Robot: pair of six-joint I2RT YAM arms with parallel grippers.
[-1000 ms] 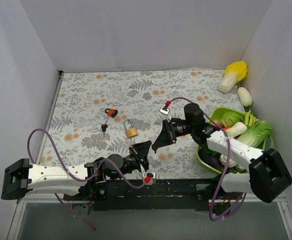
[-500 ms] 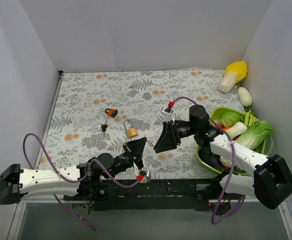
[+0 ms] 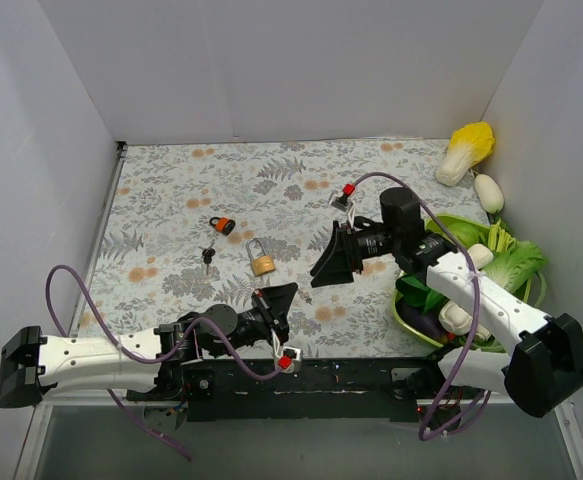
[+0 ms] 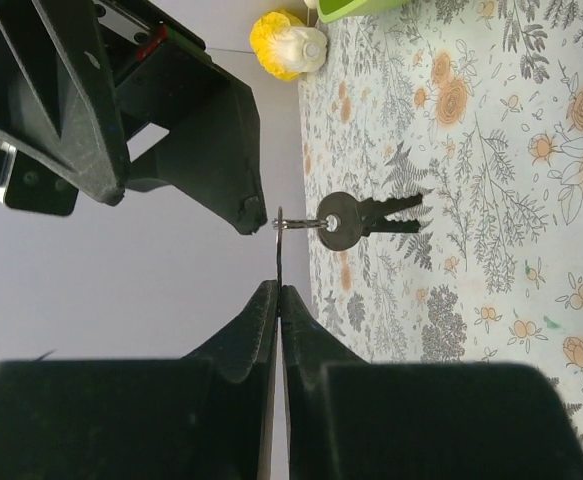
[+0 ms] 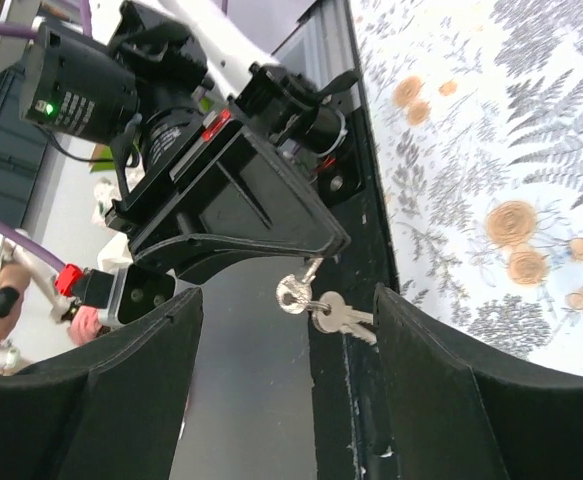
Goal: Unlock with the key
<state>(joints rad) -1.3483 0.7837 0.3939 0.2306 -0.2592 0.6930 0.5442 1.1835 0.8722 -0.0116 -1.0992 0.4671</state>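
Observation:
My left gripper (image 3: 277, 303) is shut on the ring of a silver key (image 5: 297, 291), held off the table near the front edge. A second key (image 4: 349, 217) dangles from its ring. In the right wrist view the left gripper (image 5: 233, 212) points at me with the key bunch hanging in the gap between my own fingers. My right gripper (image 3: 331, 262) stands open, apart from the keys, just right of the left gripper; its fingers (image 4: 121, 110) fill the top left of the left wrist view. The brass padlock (image 3: 261, 262) lies on the flowered cloth, left of both grippers.
A small orange lock (image 3: 223, 225) and dark keys (image 3: 208, 257) lie left of the padlock. A green basket (image 3: 407, 318) of vegetables stands at the right under the right arm. A yellow cabbage (image 3: 468, 150) and a white radish (image 3: 488, 192) lie at the back right.
My right gripper's jaws have spread wide and it has drawn back a little, up and to the right. The left gripper keeps its grip on the key ring.

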